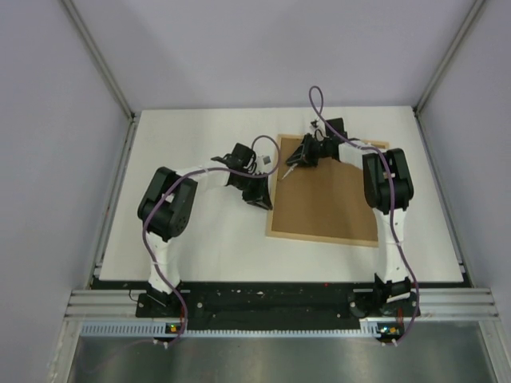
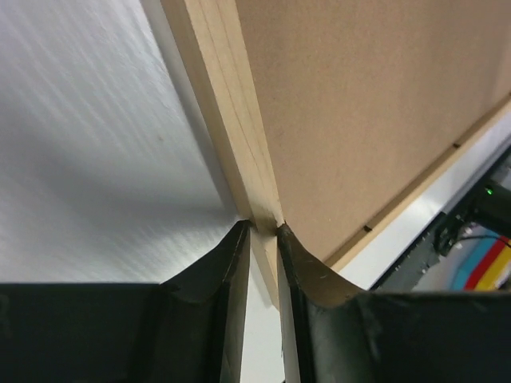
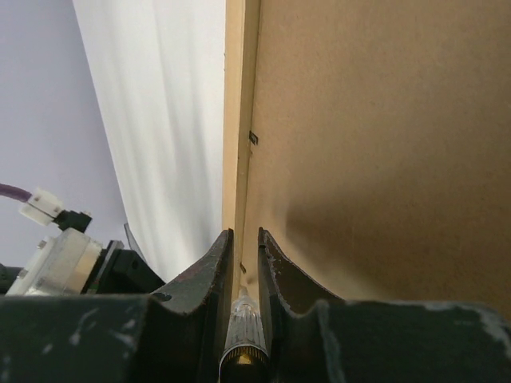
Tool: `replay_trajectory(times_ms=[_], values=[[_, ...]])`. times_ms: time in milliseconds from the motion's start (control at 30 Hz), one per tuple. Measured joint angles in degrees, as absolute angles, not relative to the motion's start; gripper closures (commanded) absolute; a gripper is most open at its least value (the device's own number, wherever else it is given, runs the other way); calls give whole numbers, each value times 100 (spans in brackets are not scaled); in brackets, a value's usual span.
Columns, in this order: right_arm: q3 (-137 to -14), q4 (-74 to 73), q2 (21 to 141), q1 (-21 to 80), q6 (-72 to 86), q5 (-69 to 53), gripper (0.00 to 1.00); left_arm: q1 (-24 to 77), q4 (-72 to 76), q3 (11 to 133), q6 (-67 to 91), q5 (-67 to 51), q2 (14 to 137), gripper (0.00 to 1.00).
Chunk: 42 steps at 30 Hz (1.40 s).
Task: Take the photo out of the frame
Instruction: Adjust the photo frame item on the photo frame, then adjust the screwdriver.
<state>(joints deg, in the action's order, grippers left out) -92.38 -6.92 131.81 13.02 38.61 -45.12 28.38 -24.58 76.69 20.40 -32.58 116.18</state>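
The frame (image 1: 319, 237) lies face down on the table, its plain brown backing board (image 1: 327, 199) facing up. The photo is hidden under the board. My left gripper (image 1: 263, 199) is shut on the frame's left wooden border (image 2: 231, 104), near its lower left corner; the jaws (image 2: 264, 229) pinch the wood. My right gripper (image 1: 302, 155) is over the frame's far left corner. It is shut on a slim pen-like tool (image 3: 242, 335) with a clear tip. The tip points along the seam between the border (image 3: 234, 120) and the board (image 3: 383, 144).
Small dark retaining tabs sit along the board's edge (image 3: 253, 138) (image 2: 368, 229). White table (image 1: 200, 239) surrounds the frame, with grey walls on three sides and a metal rail (image 1: 279, 307) at the near edge. The left arm's wrist (image 3: 56, 255) is close beside my right gripper.
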Motion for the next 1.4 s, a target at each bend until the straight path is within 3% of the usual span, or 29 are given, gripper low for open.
replay_trajectory(times_ms=[267, 367, 500, 1000, 1400], values=[[-9177, -609, 13185, 1302, 3990, -4709, 100, 2672, -1988, 7161, 2355, -4082, 11362, 100], [-9026, -552, 13172, 1302, 4064, -4816, 100, 2504, -1973, 7269, 2377, -4132, 11275, 83], [-8884, -587, 13096, 1295, 4066, -4847, 100, 2322, -2075, 7699, 2307, -4045, 11279, 69], [-8711, -683, 12927, 1144, 4106, -4552, 100, 2460, -2377, 9035, 2217, -3533, 12342, 64], [-8388, -639, 12248, 1118, 4327, -5030, 100, 2921, -2617, 9732, 1752, -4265, 12357, 62]])
